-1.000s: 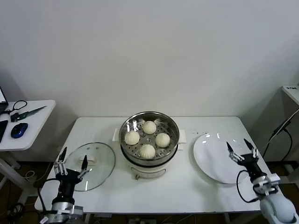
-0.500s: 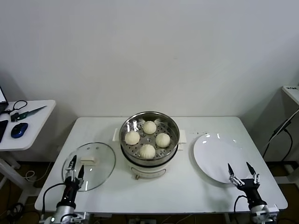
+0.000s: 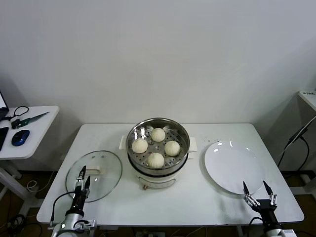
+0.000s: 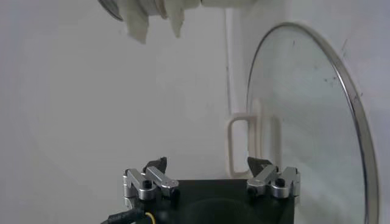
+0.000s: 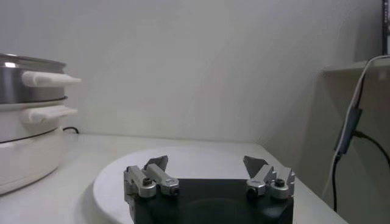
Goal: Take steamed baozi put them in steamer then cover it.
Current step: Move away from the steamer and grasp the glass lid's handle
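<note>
four steamed baozi [image 3: 156, 147] in the uncovered steamer [image 3: 158, 129]

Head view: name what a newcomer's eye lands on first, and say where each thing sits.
The shiny steamer stands mid-table with four steamed baozi already inside, uncovered. The cover, a clear glass lid, lies flat on the table to its left; a bare white plate lies to its right. The left gripper is low at the near edge by the lid and the right gripper by the plate, both empty.
</note>
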Robot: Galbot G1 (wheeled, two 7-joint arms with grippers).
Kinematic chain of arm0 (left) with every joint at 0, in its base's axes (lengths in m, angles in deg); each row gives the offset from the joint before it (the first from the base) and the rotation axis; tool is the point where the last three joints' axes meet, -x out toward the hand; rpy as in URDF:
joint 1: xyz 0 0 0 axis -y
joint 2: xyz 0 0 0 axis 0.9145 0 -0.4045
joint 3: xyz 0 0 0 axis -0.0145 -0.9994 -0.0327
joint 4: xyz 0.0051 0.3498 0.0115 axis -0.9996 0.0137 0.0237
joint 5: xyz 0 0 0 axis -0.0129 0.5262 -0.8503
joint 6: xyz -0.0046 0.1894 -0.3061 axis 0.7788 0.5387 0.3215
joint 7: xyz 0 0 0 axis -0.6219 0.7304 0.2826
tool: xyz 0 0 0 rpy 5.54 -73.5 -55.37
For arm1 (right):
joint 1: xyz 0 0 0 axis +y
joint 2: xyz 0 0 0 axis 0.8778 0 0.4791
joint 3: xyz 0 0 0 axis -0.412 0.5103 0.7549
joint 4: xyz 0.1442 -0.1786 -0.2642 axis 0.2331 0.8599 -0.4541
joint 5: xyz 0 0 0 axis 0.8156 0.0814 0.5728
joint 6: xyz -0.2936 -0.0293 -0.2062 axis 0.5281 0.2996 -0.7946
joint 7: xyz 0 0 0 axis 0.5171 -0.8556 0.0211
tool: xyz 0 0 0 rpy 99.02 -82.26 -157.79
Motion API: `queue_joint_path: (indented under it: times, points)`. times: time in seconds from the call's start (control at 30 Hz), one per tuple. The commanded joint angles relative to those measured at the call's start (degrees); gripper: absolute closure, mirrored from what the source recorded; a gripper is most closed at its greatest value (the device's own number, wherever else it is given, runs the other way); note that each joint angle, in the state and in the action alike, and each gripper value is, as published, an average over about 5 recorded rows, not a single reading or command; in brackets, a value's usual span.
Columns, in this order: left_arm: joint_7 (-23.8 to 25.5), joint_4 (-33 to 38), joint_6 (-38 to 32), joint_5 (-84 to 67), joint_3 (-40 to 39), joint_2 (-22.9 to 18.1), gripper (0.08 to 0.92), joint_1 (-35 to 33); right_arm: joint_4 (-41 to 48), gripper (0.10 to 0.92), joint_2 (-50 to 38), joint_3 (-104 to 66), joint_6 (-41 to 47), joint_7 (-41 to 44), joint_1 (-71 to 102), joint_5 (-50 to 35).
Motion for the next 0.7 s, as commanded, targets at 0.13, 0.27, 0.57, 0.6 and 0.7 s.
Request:
queue_joint_path:
  times: [0.13, 0.27, 0.57, 0.6, 0.7]
  points:
    - [-1.11, -5.51, 0.07, 2.27, -0.41, 0.19, 0.177, 5.76, 0.07, 0.203, 1.48, -0.67, -1.09, -0.16, 1.57, 0.55]
    - [-1.16, -6.10, -0.06, 2.05, -0.96, 0.54, 0.177, 7.26, -0.23, 0.203, 2.01, -0.68, -1.37, -0.11, 1.90, 0.95]
    - [-1.98, -10.50, -1.10, 2.16, -1.15, 1.06, 0.242, 10.42, -0.25, 0.203, 2.96, -0.61, -1.77, 0.11, 1.99, 1.64]
    - [-1.99, -10.75, -1.32, 2.18, -1.13, 1.17, 0.268, 10.43, -0.24, 0.203, 3.00, -0.57, -1.75, 0.13, 1.93, 1.67]
    - [-1.90, -10.87, -1.82, 2.19, -1.11, 1.53, 0.355, 9.93, -0.27, 0.203, 3.21, -0.48, -1.63, 0.16, 1.71, 1.80]
